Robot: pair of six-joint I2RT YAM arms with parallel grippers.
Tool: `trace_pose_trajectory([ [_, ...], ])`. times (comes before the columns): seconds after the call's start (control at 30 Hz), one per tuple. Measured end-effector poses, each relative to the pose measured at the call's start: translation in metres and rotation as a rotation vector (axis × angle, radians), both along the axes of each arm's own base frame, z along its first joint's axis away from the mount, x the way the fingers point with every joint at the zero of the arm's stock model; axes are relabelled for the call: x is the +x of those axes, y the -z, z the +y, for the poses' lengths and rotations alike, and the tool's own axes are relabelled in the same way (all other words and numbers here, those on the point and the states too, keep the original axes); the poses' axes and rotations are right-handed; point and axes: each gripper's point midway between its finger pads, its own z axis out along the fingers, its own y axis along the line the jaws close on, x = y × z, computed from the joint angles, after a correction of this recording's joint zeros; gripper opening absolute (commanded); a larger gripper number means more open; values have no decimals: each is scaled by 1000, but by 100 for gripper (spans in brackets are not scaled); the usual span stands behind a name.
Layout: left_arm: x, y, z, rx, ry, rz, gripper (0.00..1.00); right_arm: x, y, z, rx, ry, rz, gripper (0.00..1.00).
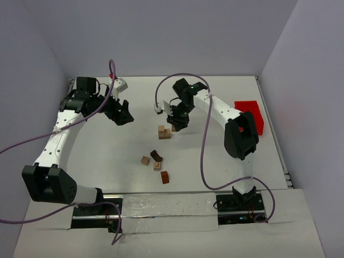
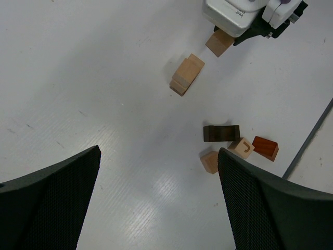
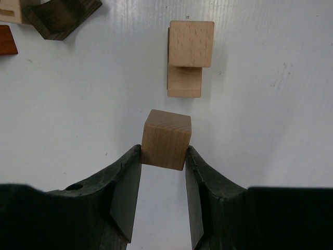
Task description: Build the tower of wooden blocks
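Gripping tan cube (image 3: 166, 138), right claw (image 3: 163, 172), beside stack (image 3: 187, 57)

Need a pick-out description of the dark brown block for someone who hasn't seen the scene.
On the white table, look nearer the arm bases than the tan stack beside the right gripper: four loose blocks lie there. The dark brown block sits at that group's far edge, just right of a tan cube. It alone is nearly black, with a notch cut into one side.
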Motion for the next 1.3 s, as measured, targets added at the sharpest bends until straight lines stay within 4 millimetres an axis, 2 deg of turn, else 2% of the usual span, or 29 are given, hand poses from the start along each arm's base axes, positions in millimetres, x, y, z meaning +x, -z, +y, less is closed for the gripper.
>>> trace_pose_trajectory([
  [0.47, 5, -6, -3, -18, 5, -6, 99, 21, 21, 13, -24, -41, -21, 7],
  [1.3, 14, -5, -5, -20, 7, 5, 99, 13, 23, 31, -14, -106, -29, 9],
])
